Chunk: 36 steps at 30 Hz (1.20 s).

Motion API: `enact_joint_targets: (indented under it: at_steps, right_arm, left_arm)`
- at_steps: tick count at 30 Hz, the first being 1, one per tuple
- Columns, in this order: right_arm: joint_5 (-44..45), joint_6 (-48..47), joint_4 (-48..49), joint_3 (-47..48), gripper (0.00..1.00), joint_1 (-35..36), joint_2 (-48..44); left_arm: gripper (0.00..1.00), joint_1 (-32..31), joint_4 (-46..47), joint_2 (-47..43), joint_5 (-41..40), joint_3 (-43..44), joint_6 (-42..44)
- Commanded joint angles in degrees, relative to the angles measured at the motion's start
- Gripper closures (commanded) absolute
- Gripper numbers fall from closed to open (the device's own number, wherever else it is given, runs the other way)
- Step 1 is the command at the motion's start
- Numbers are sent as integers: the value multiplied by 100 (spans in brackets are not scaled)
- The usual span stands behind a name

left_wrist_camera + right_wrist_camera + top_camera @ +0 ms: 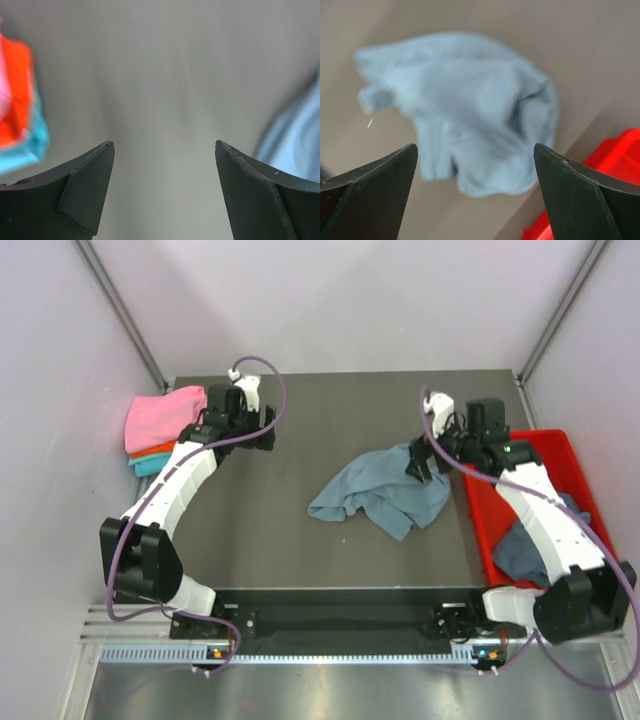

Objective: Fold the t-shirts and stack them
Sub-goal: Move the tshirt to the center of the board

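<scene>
A crumpled slate blue-grey cotton t-shirt is seen lying on the flat grey table, slightly right of centre in the top view. At the upper left of that frame, by the table's edge, a stack of folded t-shirts is set: pink on top, orange under it, teal at the bottom. A shallow red plastic tray is placed along the right side. A second blue-grey t-shirt is bunched inside it, partly hidden by the right arm. The right gripper is held above the upper right part of the crumpled shirt, its fingers spread wide with nothing between them. The left gripper is held over bare table near the stack, its fingers likewise spread wide and empty.
</scene>
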Motion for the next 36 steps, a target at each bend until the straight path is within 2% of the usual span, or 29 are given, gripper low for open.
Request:
enact_joint_targets:
  at_steps: [1, 5, 9, 12, 17, 23, 29, 33, 36]
  right_arm:
    - [-297, -747, -335, -414, 1, 456, -1008]
    - [-640, -907, -573, -915, 4, 650, -879]
    - [-571, -915, -266, -1101, 5, 738, -518]
    - [-72, -1160, -3, -1197, 4, 1089, -123]
    - [405, -1276, 43, -918, 5, 1230, 686]
    - [1220, -1241, 419, -846, 4, 1248, 906]
    - [1574, -1162, 674, -925, 5, 1248, 1336]
    - [1671, -995, 736, -829, 12, 1257, 1705]
    - [1785, -907, 780, -732, 26, 1257, 1899]
  left_arm:
    - [14, 12, -326, -430, 743, -500, -189]
    - [13, 3, -327, -439, 1751, -949, -434]
    - [14, 12, -178, -150, 2062, -1134, -890]
    - [16, 3, -11, 166, 2133, -1117, -1163]
    - [18, -50, 51, 651, 2106, -897, -1287]
    - [20, -356, -124, 1055, 2106, -950, -1296]
    - [25, -804, -186, 1345, 1975, -835, -1182]
    - [26, -1060, -221, 1310, 1852, -862, -1112]
    - [26, -1210, -204, 1258, 1782, -976, -1059]
